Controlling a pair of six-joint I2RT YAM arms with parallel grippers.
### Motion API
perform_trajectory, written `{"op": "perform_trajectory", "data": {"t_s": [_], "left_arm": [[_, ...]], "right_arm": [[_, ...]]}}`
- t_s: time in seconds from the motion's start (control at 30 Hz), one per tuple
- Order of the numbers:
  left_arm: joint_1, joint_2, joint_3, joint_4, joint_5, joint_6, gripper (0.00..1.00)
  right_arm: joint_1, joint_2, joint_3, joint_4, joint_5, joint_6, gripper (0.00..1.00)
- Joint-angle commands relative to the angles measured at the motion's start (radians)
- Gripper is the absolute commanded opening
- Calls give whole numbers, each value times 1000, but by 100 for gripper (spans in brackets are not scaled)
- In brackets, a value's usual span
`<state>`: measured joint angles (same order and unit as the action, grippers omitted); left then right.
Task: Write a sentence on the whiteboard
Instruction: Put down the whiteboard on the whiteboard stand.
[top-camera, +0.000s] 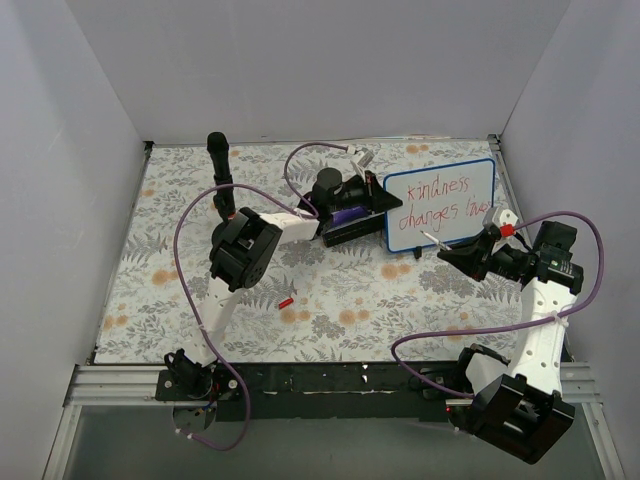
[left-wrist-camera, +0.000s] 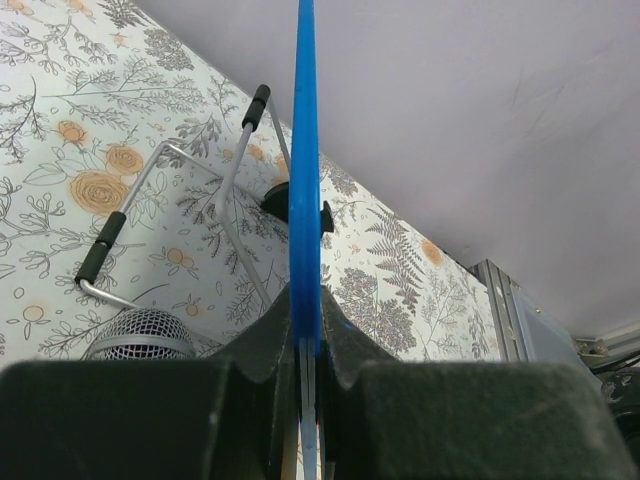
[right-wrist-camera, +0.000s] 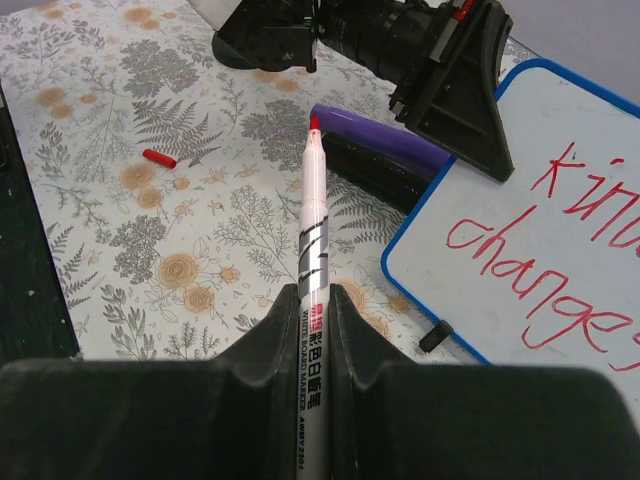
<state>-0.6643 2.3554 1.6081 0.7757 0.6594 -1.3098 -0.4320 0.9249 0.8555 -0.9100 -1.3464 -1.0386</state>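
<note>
We clamp our left hand (left-wrist-camera: 305, 330) on one edge of the small blue-framed white whiteboard (top-camera: 405, 235), holding it tilted above the floral worktop (top-camera: 340, 290) so our right hand (right-wrist-camera: 312, 300), closed on the white red-tipped marker (right-wrist-camera: 312, 200), can reach the seemingly finished red sentence (top-camera: 440, 200).

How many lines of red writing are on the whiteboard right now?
2. The upper line sits across the top half of the whiteboard; the lower line runs just beneath it, its end partly covered by the right arm in the top view.
</note>
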Motion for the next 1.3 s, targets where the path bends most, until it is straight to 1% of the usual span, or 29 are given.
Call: {"op": "perform_trajectory", "data": {"t_s": [0.0, 0.2, 0.3, 0.4, 0.53, 0.57, 0.6, 0.63, 0.7, 1.0, 1.1, 1.13, 1.2, 1.27], "left_arm": [[5, -15, 76, 42, -12, 27, 0], [2, -1, 95, 2, -10, 70, 0], [2, -4, 75, -13, -18, 80, 0], [2, -2, 62, -19, -24, 67, 2], [2, -8, 41, -9, -46, 55, 10], [2, -11, 38, -7, -49, 55, 27], [2, -16, 35, -6, -53, 53, 30], [2, -18, 35, -7, -55, 52, 30], [3, -21, 35, -9, -60, 53, 36], [3, -45, 3, 5, -69, 60, 43], [5, -67, -22, 11, -84, 67, 51], [6, -76, -30, 10, -90, 72, 57], [12, -120, -74, 20, -113, 76, 61], [26, -162, -118, 31, -142, 73, 69]], "right_arm": [[-5, 0, 8, -1, -33, -15, 1], [-5, -1, 2, 2, -31, -14, 1], [-5, -3, -3, 5, -30, -12, 1], [-5, -4, -7, 14, -30, -8, 1], [-5, -9, -13, 17, -25, -6, 1], [-5, -9, -13, 17, -25, -6, 1], [-5, -11, -13, 17, -25, -5, 1], [-5, -11, -15, 19, -25, -3, 1], [-5, -12, -15, 25, -25, 2, 1], [-7, -20, -19, 31, -20, 9, 1], [-7, -21, -21, 33, -19, 11, 1], [-7, -21, -21, 34, -19, 11, 1], [-7, -27, -22, 34, -17, 12, 1], [-7, -31, -27, 34, -11, 14, 1]]}}
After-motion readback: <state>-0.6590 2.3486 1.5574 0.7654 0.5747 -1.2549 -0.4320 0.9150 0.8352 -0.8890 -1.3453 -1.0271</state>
